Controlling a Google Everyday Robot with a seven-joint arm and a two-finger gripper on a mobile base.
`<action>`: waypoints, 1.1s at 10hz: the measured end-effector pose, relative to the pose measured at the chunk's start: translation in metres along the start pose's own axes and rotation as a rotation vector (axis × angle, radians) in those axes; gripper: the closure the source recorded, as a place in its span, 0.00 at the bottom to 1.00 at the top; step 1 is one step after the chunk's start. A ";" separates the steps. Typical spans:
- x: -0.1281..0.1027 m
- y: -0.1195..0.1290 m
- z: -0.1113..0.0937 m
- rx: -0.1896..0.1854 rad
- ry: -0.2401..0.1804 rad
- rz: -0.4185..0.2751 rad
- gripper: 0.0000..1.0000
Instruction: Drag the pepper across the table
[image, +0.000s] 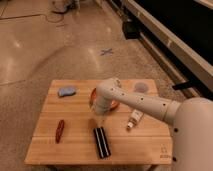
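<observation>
The pepper (59, 130) is a small slender dark red chili lying on the left side of the light wooden table (75, 150). My gripper (99, 120) hangs from the white arm near the table's middle, to the right of the pepper and just above the top end of a black ribbed block (102, 142). It is apart from the pepper and holds nothing I can see.
An orange-red bowl (114, 103) sits behind the arm, partly hidden. A blue-grey object (66, 91) lies at the back left. A small white bottle (134, 119) lies on the right. A pale round object (142, 87) is at the back right corner.
</observation>
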 end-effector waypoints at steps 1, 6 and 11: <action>0.000 0.000 0.000 0.000 0.000 0.000 0.35; 0.000 0.000 0.000 0.000 0.000 0.000 0.35; -0.030 -0.020 -0.008 0.030 -0.029 -0.067 0.35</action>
